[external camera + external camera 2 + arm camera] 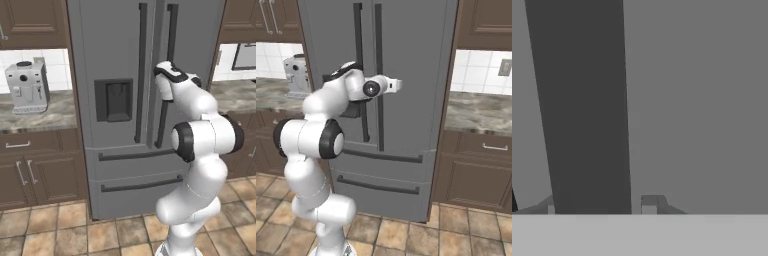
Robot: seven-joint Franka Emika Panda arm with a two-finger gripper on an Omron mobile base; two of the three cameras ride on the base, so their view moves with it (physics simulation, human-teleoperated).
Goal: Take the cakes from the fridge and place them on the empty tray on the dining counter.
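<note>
The tall grey fridge [120, 50] [416, 75] stands in front of me with the left door shut and the right door slightly ajar. The cakes are hidden and the empty tray and dining counter are out of view. My arm reaches to the right door's long dark handle [161, 125] [379, 130] at about mid height. In the hand view that handle [587, 110] runs up between my two fingertips [649, 205], which sit close on either side of it. My gripper [599, 207] is shut on the handle.
A grey coffee machine [27, 85] stands on the marbled counter left of the fridge. Brown cabinets [481, 170] and another counter stretch [481, 112] flank the fridge's right side. Tiled floor [60, 230] lies in front.
</note>
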